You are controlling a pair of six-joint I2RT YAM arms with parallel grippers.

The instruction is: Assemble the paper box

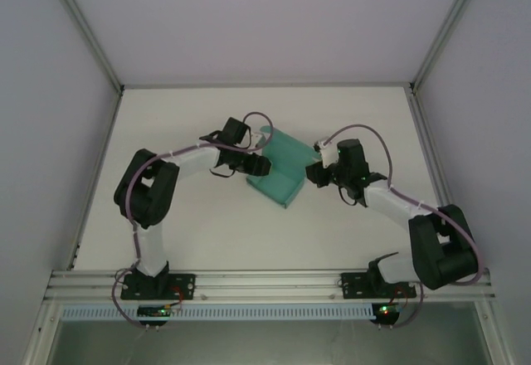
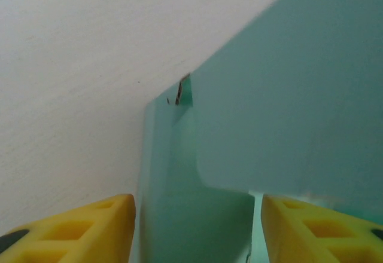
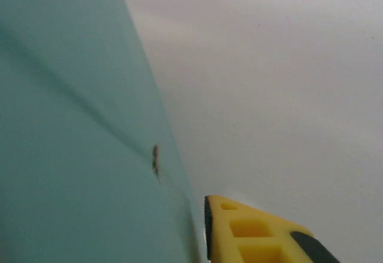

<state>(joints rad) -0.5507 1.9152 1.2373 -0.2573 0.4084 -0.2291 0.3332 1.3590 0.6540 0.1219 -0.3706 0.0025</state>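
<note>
The left gripper [image 2: 197, 239] stands wide, its two yellow fingers [image 2: 78, 230] well apart with a teal panel of the paper box [image 1: 282, 166] rising between them; nothing is pinched. It sits at the box's left side. The right gripper [image 1: 319, 172] is just beside the box's right side. From its wrist, one yellow finger [image 3: 257, 233] shows next to a broad teal face, so I cannot tell whether it is wide or narrow.

The box lies on the desk [image 1: 199, 224] between the two grippers. It looks partly formed: a wide face slopes up and the edge nearest the arm bases curls upward. A small slot [image 2: 182, 91] shows where two panels meet on the left side.

My judgement is that folding is under way, with walls being raised rather than locked. The next move likely calls for the left gripper to close on the panel it straddles, while the right one steadies the opposite side. The thin board could buckle if it is squeezed off-crease.

The box sits diagonally to the desk's edges, its curled end towards the arm bases. It looks nearly square from above, so its long axis is unclear.
</note>
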